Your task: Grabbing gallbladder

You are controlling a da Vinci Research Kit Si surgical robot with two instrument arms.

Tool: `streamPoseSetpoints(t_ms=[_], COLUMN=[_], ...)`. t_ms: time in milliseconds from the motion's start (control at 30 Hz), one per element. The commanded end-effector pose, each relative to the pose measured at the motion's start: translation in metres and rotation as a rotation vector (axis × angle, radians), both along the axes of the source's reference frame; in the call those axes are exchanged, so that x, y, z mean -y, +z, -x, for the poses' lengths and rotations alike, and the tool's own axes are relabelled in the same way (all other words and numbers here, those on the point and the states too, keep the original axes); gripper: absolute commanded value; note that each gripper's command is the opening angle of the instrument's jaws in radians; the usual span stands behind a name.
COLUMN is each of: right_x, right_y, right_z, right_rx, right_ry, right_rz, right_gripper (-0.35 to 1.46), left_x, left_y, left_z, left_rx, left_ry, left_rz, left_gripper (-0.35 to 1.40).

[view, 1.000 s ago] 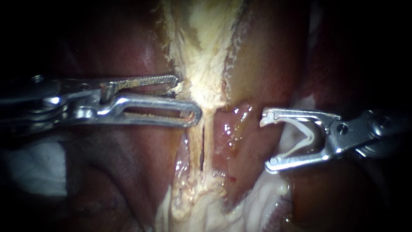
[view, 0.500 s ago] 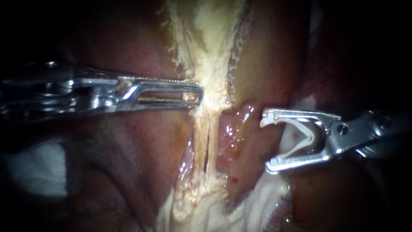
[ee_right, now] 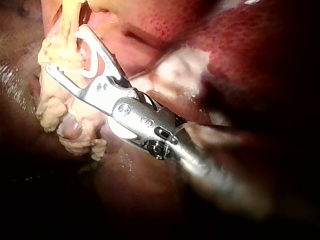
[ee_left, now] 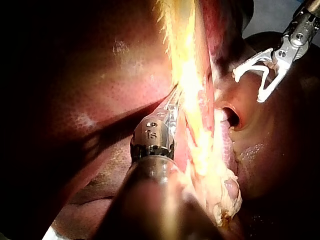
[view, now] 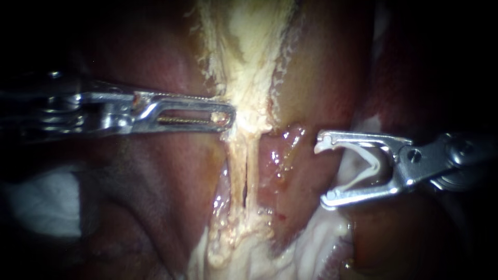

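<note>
Left instrument [view: 228, 115] comes in level from the left. Its pincer is closed flat on the left edge of the gallbladder [view: 249, 57], right where the pale yellow tissue narrows. Only the tip bites the fringe; the rest of the pincer lies over dark red liver [view: 155, 176].

Below the grip, two thin pale strands [view: 236, 171] run down with a slit between them. The gallbladder itself is at top centre, widening upward from the pincer.

Right instrument [view: 321, 172] sits well apart to the right, not touching the gallbladder. Its pincer is spread wide and carries a white clip [view: 374, 165] seated between both halves. Glossy pink tissue lies between it and the strands.

In the left wrist view the closed pincer is pressed against the bright yellow band just ahead of it.
</note>
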State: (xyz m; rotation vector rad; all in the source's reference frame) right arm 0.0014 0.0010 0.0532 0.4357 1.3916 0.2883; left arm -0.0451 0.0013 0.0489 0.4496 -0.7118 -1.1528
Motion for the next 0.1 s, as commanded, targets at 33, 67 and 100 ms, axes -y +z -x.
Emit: streamPoseSetpoints(t_ms=[33, 67, 100], right_x=[0.0000, 0.0000, 0.0000], right_y=[0.0000, 0.0001, 0.0001], right_z=[-0.0001, -0.0001, -0.0001], right_rx=[0.000, 0.000, 0.000], right_ry=[0.000, 0.001, 0.001], right_rz=[0.000, 0.000, 0.000], right_gripper=[0.59, 0.59, 0.59], left_x=[0.0000, 0.0000, 0.0000], left_y=[0.0000, 0.0000, -0.0001], left_z=[0.0000, 0.0000, 0.0000], left_rx=[0.001, 0.003, 0.003], left_ry=[0.000, 0.001, 0.002], left_rz=[0.000, -0.002, -0.002], left_gripper=[-0.35, -0.35, -0.35])
